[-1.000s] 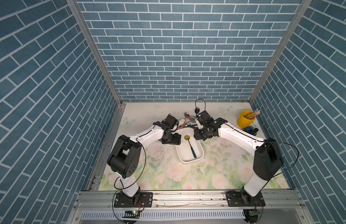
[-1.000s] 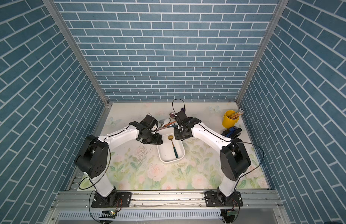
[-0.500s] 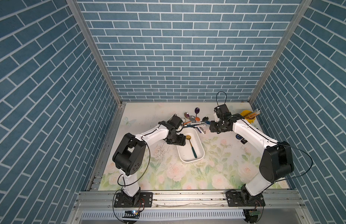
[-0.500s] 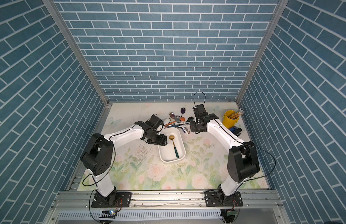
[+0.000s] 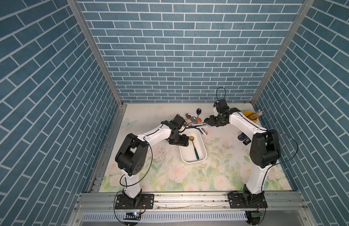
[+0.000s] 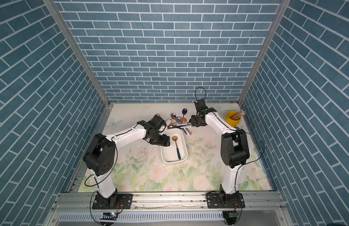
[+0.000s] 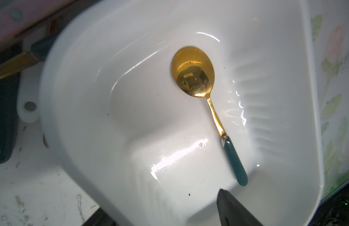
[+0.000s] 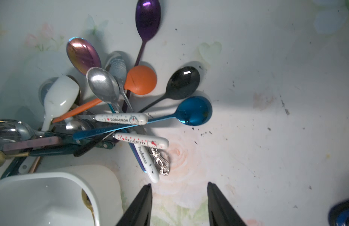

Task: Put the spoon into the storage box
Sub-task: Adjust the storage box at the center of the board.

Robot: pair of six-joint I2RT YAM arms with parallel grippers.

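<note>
Gold spoon [image 7: 193, 78] lies flat inside the white storage box [image 7: 81, 78].
I see left gripper [image 5: 182, 143] wide, right gripper [image 8: 178, 203] parted, both empty.

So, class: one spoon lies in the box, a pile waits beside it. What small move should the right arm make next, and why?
Probably ease the right jaws toward the blue spoon and lower them over its handle. They stand open and empty above the table beside the pile, that spoon's bowl lies clear at the pile's edge, and the box holds only the gold spoon.
</note>
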